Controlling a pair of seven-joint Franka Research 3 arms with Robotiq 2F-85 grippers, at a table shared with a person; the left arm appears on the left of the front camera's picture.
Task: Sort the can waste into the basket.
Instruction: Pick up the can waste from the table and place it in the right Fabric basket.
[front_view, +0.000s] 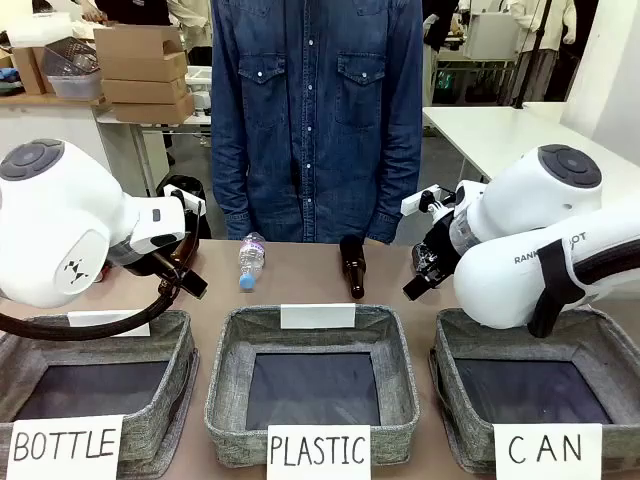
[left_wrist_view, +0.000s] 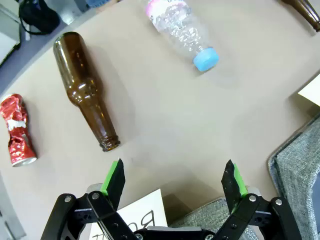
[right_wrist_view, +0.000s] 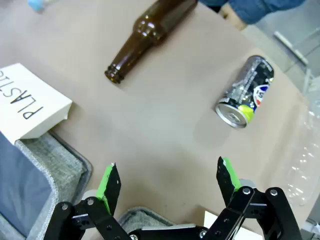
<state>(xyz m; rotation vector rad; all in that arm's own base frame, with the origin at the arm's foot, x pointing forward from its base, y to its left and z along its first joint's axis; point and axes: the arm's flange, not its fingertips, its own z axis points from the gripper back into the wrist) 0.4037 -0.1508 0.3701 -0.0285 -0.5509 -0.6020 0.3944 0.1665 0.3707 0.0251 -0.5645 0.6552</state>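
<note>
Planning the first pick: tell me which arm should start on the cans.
Right. The open right pincer hovers with the black can lying just ahead, and the CAN basket sits under that arm. The left pincer, by the BOTTLE basket, has the crushed red can off to one side.

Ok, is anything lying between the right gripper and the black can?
No. In the right wrist view the table between the open right gripper and the black can is bare; the brown bottle lies off to the side.
</note>
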